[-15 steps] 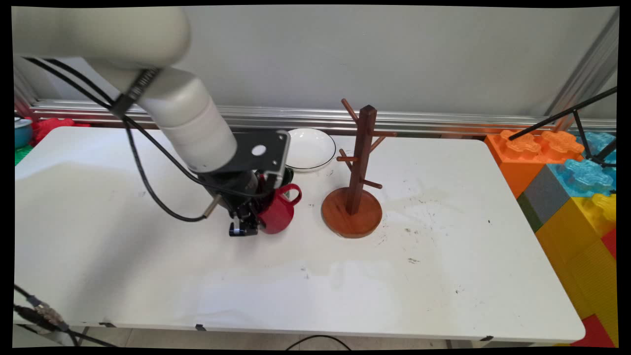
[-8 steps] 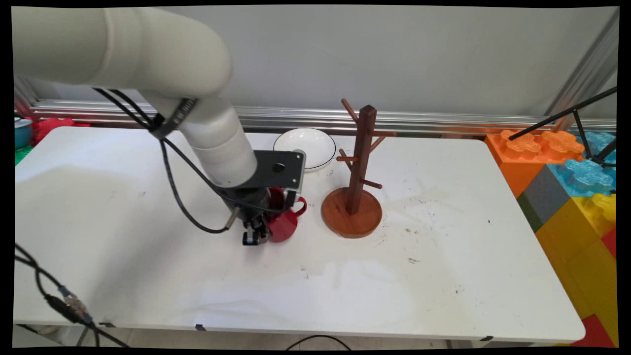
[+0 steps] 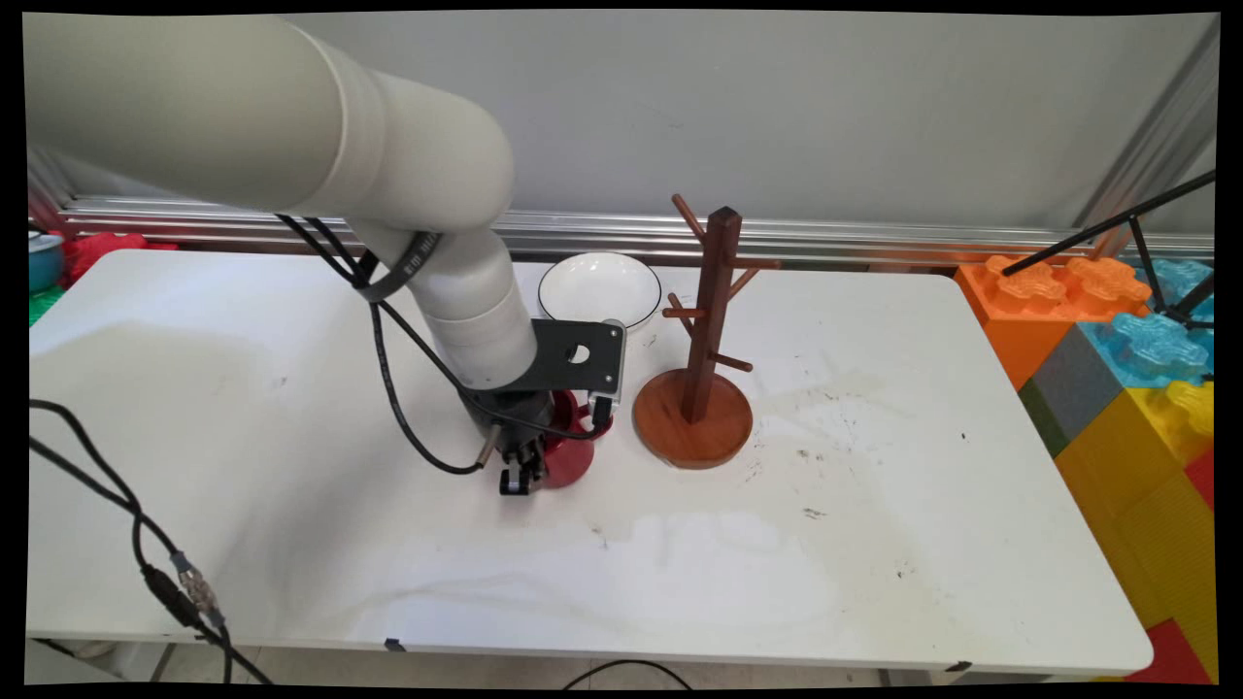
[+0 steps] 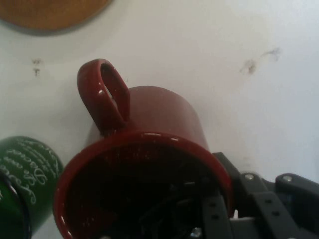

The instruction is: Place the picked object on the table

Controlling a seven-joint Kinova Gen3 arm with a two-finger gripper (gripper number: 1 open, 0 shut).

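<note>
White table point(image 3: 874, 544); mug tree point(image 3: 707, 340) beside red mug point(image 4: 144, 164)

green cup point(image 4: 22, 181) cut off at hand view's left edge, red mug point(image 3: 568, 464) mostly hidden behind arm

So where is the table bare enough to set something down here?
Bare: the table right of the wooden mug tree and its whole near strip. Crowded: the gripper on the red mug, a green mug alongside, and the white bowl behind.
</note>
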